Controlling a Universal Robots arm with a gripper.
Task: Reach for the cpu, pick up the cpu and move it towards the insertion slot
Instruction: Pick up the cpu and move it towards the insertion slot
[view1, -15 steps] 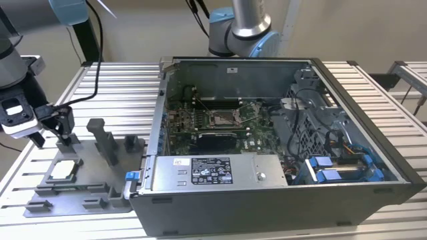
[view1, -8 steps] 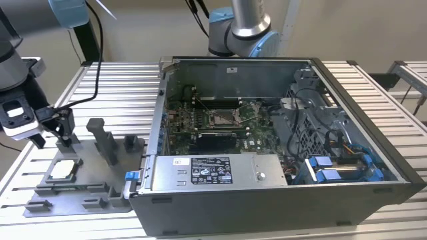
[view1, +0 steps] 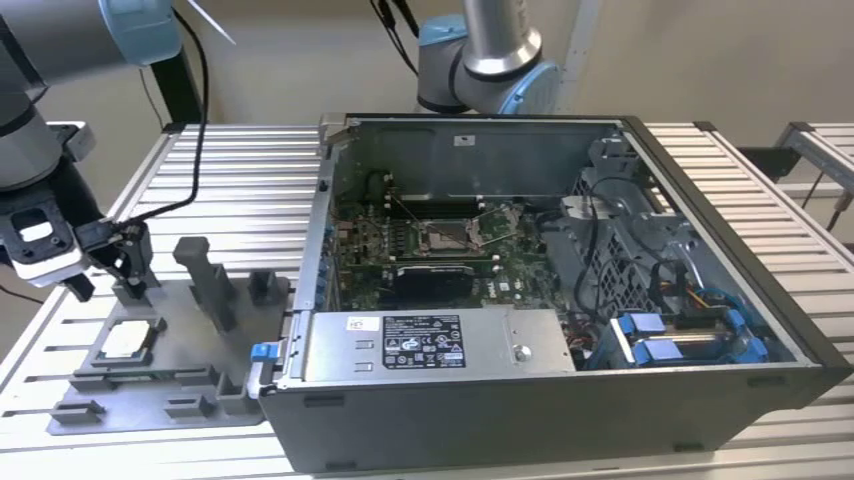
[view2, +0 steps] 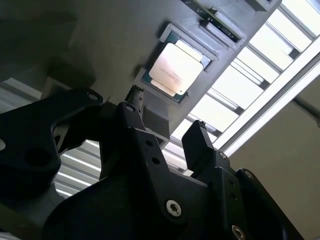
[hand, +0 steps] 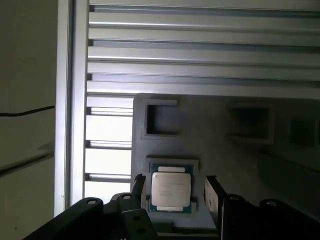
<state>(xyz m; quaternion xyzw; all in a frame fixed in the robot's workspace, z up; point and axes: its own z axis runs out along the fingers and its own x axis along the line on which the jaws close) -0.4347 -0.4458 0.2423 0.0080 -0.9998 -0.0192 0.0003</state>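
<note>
slatted aluminium table in front of a plain beige wall carries everything. big open black computer case fills the exterior view's right. flat grey plastic fixture plate lies just beside it, its upright posts close to the black gripper. jaws spread wide, holding nothing. shiny square insertion slot sits deep in the case, well apart. small silvery square cpu rests in its recess below the gripper, near the plate's outer edge.

Silvery cpu lies flat in grey fixture, well apart from insertion slot.
</note>
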